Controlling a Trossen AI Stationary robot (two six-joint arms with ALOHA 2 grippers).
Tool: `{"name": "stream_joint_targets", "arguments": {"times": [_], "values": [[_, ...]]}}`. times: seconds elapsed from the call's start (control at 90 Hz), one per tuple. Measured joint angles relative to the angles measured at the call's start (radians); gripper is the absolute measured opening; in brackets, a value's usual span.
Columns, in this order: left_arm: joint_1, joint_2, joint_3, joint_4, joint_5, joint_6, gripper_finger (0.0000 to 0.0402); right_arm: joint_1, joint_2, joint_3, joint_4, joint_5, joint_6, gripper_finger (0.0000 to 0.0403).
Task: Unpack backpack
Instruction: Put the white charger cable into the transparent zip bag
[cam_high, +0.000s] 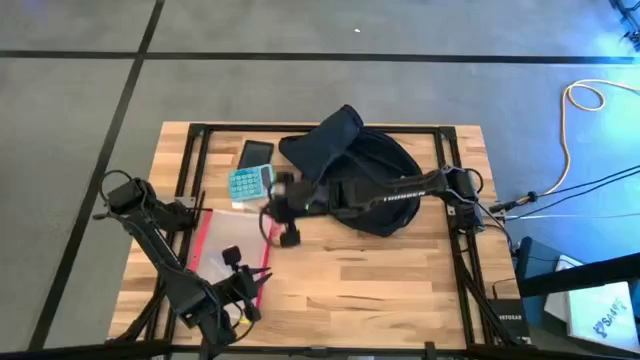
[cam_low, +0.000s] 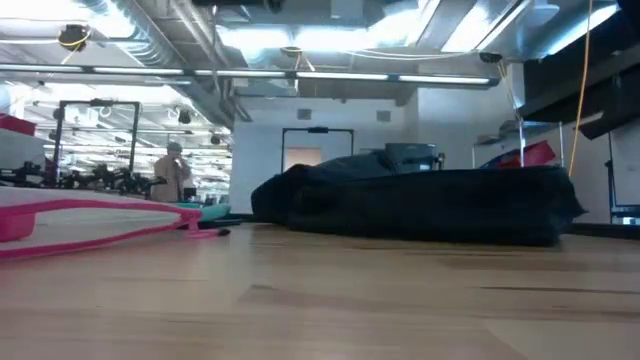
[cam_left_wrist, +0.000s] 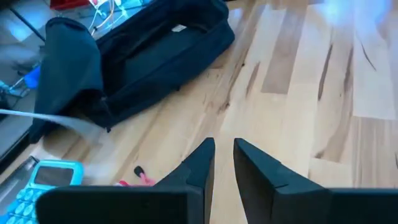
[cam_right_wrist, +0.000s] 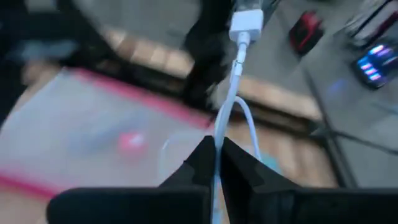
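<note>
Navy fabric first: the backpack (cam_high: 365, 175) is slumped near the far edge of the desk (cam_high: 400, 290), a bit toward the right side, flap thrown open so you can see into the main compartment in the left wrist view.

The right gripper (cam_high: 290, 238) is out over the middle of the desk, just off the bag's left side, and its fingers are pinched tight on a white charging cable (cam_right_wrist: 233, 106) with the plug dangling off the end. So I'd say we're mid-unpack: one item is out and getting carried toward the left half where the other stuff sits. Next move probably calls for lowering it onto bare wood and letting go without the cord snagging on anything.

The left gripper (cam_high: 238, 290) is parked near the front-left corner, fingers slightly apart, holding nothing.

Already out on the left side: a teal calculator (cam_high: 246, 184), a dark phone (cam_high: 255, 153) behind it by the far edge, and a clear red-edged pouch (cam_high: 225, 250).

The surface is pale wood planks with a black frame. The room behind looks like a big open lab with ceiling lights, and a person (cam_low: 172, 175) is standing way back.
</note>
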Motion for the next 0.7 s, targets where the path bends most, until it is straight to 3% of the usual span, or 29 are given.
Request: {"name": "stream_joint_targets", "arguments": {"times": [0.144,0.467,0.7], "values": [[-0.011,0.000,0.000,0.002,0.003,0.000,0.0045,-0.090,-0.001,0.035,0.027,-0.026,-0.069,0.0000],[-0.014,0.051,0.000,0.000,0.025,-0.018,0.0045,-0.263,0.199,0.030,0.103,-0.402,-0.174,0.0000],[-0.008,0.103,-0.001,-0.003,0.059,-0.015,0.0045,-0.271,0.316,0.031,0.100,-0.318,-0.156,0.0010]]}}
